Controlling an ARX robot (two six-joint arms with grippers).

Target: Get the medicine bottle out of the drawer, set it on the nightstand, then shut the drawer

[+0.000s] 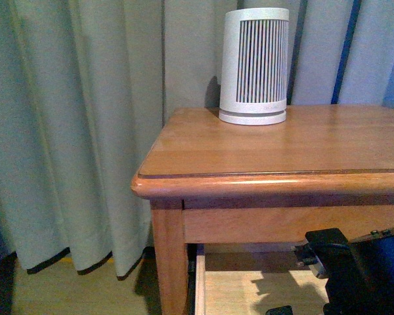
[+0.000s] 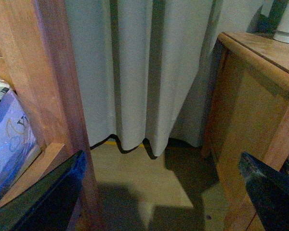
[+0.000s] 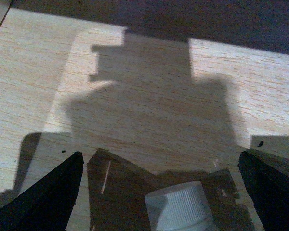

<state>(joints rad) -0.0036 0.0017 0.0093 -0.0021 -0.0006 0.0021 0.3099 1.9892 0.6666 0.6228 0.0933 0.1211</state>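
Note:
The nightstand (image 1: 262, 147) is honey wood with a glossy top. Below its top the upper drawer (image 1: 249, 289) stands pulled out, its pale wood floor showing. My right gripper (image 3: 161, 192) is open, inside the drawer, with its dark fingers (image 3: 43, 197) wide apart on either side of the medicine bottle (image 3: 178, 209), whose ribbed white cap shows between them. The right arm (image 1: 361, 269) shows dark at the front view's lower right. My left gripper (image 2: 166, 192) is open and empty, low beside the nightstand (image 2: 250, 115), facing the curtain.
A large white slatted cylinder (image 1: 255, 65) stands at the back of the nightstand top. Grey curtains (image 1: 72, 131) hang behind and to the left. Another wooden frame (image 2: 53, 96) with blue fabric (image 2: 9, 139) stands close to my left gripper. The floor (image 2: 144, 178) is pale wood.

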